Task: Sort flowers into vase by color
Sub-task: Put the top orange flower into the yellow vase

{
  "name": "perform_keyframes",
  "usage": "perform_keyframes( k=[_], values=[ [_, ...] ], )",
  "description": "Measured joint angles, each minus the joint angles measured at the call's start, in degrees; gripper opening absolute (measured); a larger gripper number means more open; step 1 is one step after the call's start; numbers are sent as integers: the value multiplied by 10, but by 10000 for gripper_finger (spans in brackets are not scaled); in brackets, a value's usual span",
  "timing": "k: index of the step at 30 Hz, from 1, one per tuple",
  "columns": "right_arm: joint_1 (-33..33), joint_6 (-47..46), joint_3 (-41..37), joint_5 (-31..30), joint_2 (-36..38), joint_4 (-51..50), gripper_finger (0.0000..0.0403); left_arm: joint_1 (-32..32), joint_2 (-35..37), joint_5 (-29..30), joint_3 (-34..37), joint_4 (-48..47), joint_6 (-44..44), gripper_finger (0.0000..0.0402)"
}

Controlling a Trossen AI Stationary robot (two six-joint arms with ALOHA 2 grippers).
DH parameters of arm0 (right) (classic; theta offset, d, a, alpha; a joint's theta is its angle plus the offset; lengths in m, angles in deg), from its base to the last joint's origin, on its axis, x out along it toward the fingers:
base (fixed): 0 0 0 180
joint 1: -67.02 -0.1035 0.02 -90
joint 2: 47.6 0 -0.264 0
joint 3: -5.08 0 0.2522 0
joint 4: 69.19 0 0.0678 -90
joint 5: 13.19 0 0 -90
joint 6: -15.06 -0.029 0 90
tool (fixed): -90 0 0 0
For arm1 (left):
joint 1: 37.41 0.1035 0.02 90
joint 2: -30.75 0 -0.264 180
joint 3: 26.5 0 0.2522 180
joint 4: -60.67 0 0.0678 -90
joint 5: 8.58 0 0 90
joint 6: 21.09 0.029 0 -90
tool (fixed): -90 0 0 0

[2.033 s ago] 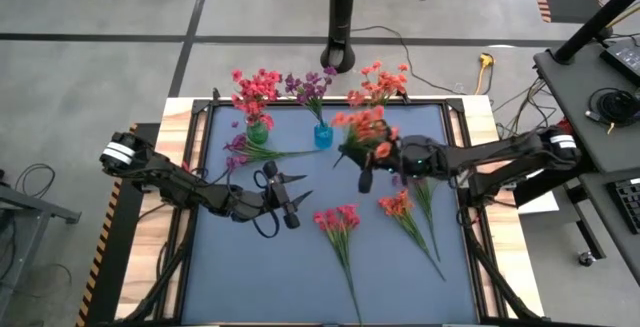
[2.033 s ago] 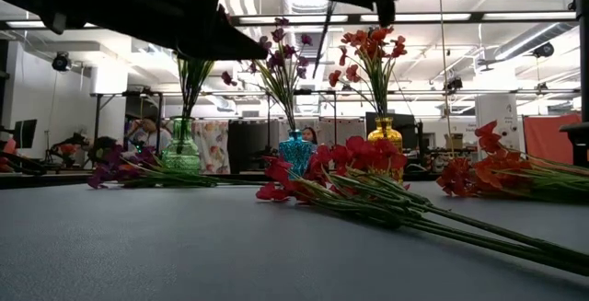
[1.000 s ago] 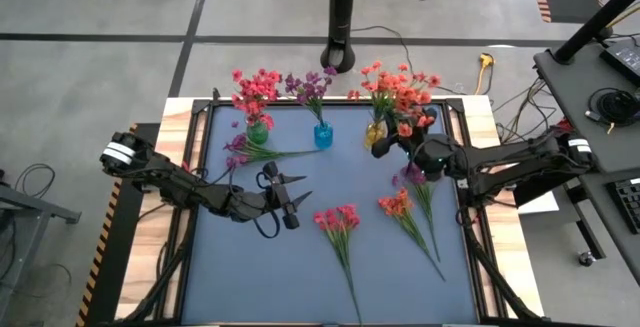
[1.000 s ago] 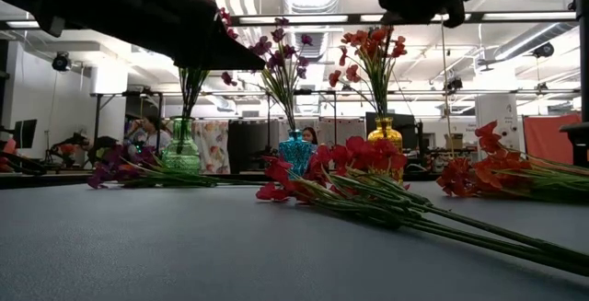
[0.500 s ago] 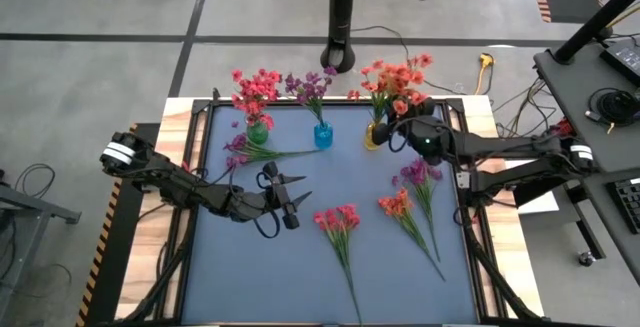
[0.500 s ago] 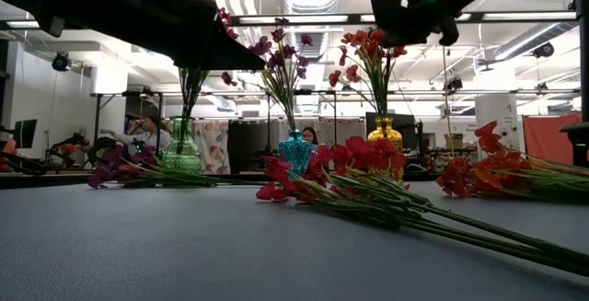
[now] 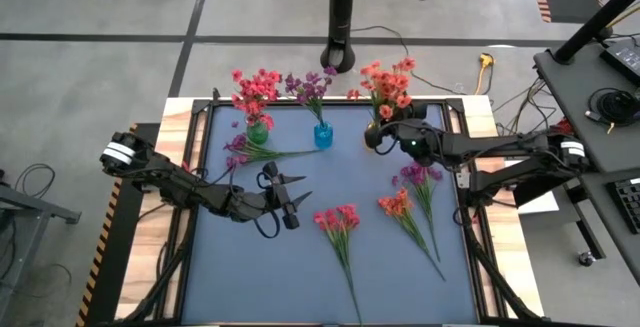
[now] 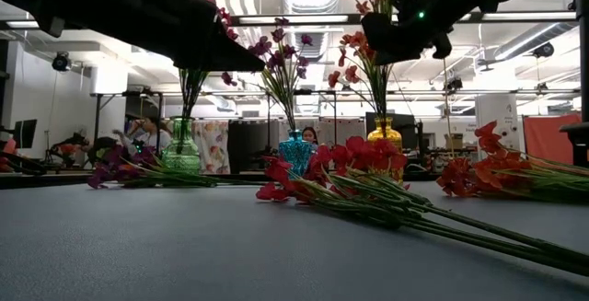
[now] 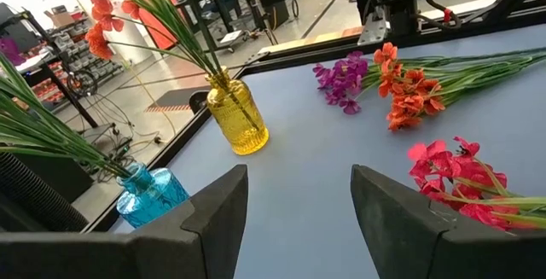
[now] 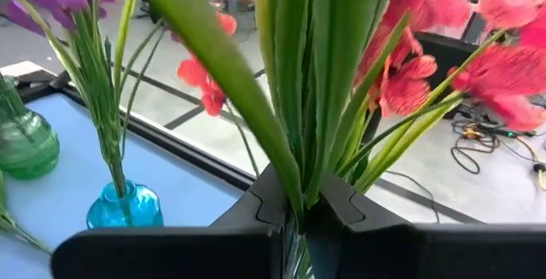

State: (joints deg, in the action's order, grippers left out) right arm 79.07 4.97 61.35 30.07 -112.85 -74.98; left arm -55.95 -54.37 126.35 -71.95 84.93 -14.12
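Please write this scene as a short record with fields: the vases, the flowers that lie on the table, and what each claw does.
green glass vase: holds pink-red flowers
blue glass vase: holds purple flowers
yellow glass vase: holds orange-red flowers
loose on the blue table mat: purple sprig by the green vase; pink-red sprig in the middle; orange-red sprig beside another purple sprig
right claw: shut on an orange-red flower sprig with green stems, above the yellow glass vase
left claw: open, holds nothing, waits over the mat
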Motion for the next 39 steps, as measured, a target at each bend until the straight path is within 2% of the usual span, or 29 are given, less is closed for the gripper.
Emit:
perform_keyframes(
  k=[13,21,31,39],
  values=[
    [0,-6,-1,-13,-15,-4,23,0,0,0,0,-8,-3,192],
    [0,-20,-1,-12,-15,-16,88,0,0,0,0,-18,-16,192],
    [0,-59,0,-12,6,-84,176,0,0,0,0,-28,-31,192],
    [-3,-59,1,-8,7,-86,204,0,0,0,0,-30,-36,192]
  ],
)
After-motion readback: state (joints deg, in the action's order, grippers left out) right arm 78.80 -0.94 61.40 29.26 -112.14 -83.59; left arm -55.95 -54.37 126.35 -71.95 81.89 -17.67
